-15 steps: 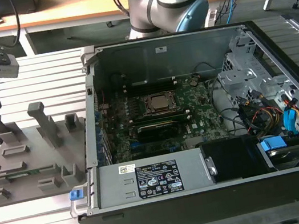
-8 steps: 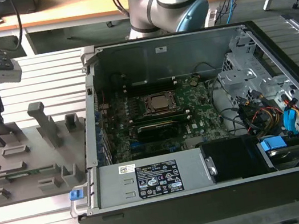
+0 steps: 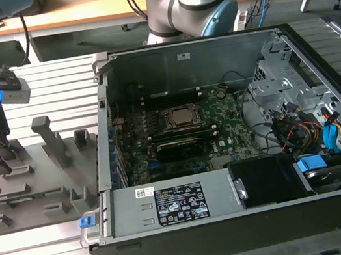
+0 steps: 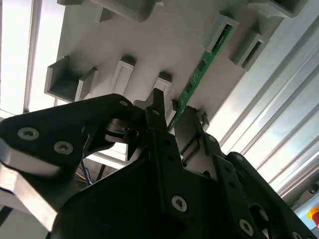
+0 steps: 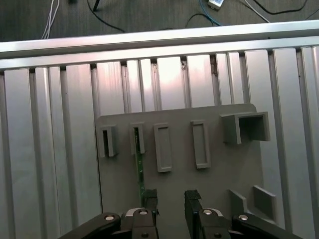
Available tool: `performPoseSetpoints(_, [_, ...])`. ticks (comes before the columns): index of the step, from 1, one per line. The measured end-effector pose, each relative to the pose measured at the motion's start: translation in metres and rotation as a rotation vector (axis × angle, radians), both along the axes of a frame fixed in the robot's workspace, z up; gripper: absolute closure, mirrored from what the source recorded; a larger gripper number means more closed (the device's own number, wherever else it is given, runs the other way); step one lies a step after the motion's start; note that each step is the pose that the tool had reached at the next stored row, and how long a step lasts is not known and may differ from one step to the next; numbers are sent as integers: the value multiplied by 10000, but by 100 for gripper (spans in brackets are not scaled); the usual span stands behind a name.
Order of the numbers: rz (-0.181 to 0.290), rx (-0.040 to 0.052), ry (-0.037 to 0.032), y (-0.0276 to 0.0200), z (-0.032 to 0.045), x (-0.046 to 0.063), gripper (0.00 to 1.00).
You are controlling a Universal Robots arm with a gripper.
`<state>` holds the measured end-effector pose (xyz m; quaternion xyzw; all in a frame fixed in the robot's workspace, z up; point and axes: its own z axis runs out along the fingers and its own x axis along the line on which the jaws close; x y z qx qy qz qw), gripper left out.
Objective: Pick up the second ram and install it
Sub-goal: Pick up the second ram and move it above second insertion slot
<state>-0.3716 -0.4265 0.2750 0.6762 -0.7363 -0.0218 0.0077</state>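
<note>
The gripper (image 5: 171, 203) hangs low over the grey tray (image 5: 219, 169) on the slatted tabletop (image 5: 50, 149), its jaws apart and gripping nothing. The second ram (image 5: 140, 172) stands on edge in a tray slot. Its near end lies beside one finger, possibly between the two.

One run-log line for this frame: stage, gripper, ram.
stage: pick, no grasp yet | gripper: open, over grey tray | second ram: on edge in tray slots, beside one finger, not lifted
</note>
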Motion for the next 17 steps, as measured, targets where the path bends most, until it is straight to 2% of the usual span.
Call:
performPoseSetpoints(5, [49,0,0,-101,-95,0,64])
performPoseSetpoints(13, [187,-48,1,-106,-220,43,64])
performPoseSetpoints(17, [405,-58,1,-147,-317,49,64])
